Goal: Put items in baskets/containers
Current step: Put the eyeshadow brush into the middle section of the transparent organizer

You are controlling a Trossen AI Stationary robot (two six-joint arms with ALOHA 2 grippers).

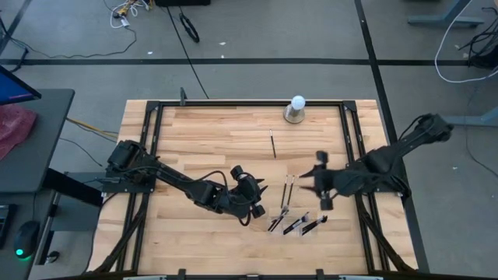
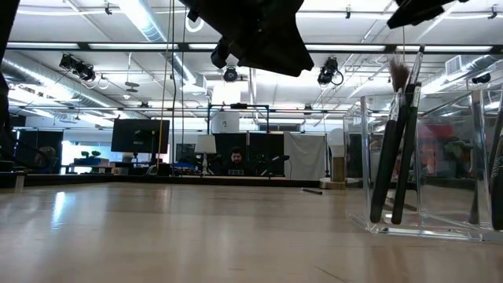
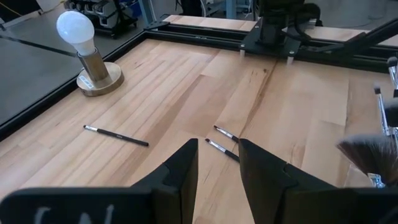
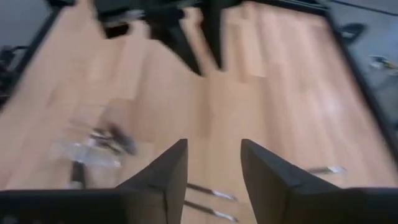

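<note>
Clear tray (image 2: 428, 165) with upright brushes (image 2: 397, 141) — both arms above.

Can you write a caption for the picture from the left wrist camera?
Left gripper, open and empty, above two makeup brushes on the wooden table, white ball-shaped object beyond.

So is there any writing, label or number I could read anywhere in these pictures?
Left gripper: pale marks on its dark body at the wrist view's bottom edge, cut off and unreadable.
Monitors in the room behind: too small to read.
Elsewhere: none.
</note>
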